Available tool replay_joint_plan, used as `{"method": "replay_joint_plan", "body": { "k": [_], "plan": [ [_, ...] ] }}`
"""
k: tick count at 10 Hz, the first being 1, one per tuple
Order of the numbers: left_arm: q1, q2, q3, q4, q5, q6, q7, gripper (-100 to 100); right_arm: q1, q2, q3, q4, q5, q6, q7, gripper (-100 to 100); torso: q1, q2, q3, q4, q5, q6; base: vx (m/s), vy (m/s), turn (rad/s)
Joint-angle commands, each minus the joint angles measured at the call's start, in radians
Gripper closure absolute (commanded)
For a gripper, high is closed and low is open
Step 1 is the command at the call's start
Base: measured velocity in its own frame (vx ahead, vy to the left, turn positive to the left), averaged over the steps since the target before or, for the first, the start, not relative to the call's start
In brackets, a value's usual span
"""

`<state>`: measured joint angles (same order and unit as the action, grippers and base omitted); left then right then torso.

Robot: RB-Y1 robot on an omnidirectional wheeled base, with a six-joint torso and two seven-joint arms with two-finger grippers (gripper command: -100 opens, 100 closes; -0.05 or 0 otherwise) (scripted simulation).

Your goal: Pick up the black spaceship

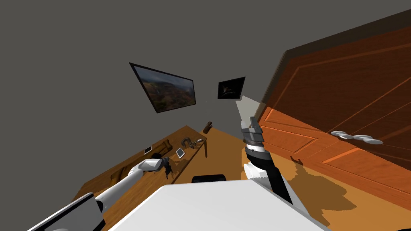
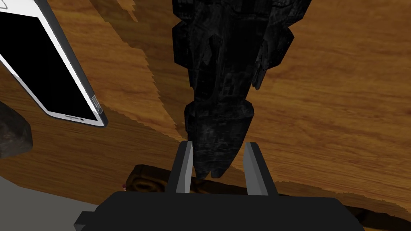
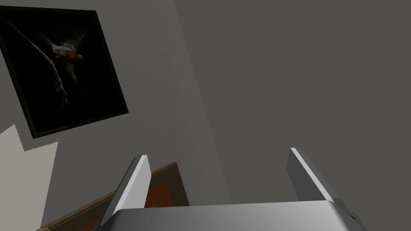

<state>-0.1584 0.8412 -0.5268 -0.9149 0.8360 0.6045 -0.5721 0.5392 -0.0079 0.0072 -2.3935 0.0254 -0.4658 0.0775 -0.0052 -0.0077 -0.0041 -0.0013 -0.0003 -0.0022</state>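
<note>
Spaceship (image 2: 220, 80) runs lengthwise straight out from your left pincer (image 2: 219, 145), whose nearly closed fingers pinch its narrow end; lift straight up.

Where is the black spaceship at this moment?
In the left wrist view the black spaceship has its narrow end between the left claw's fingers, at the wooden table, with a white phone beside it.

Left hand (image 1: 166, 164) over the wooden table (image 1: 176, 136) — seemingly on the black spaceship (image 1: 168, 171); right hand (image 1: 249, 114) raised.
</note>
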Motion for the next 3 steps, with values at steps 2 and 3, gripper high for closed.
{"method": "replay_joint_plan", "body": {
  "k": [2, 3],
  "plan": [
    [-0.003, 0.011, -0.006, -0.017, 0.006, 0.011, -0.005, 100, 0.0, 0.0, 0.0, 0.0, 0.0, 0.0, 0.0, 0, 0.001, 0.0, 0.0, 0.0, 0.0, 0.001, 0.023, -0.037, 0.055],
    [-0.004, 0.012, -0.006, -0.02, 0.006, 0.013, -0.004, 0, 0.0, 0.0, 0.0, 0.0, 0.0, 0.0, 0.0, 0, 0.003, 0.0, 0.0, 0.0, 0.001, 0.001, 0.002, -0.005, -0.003]
  ]
}}
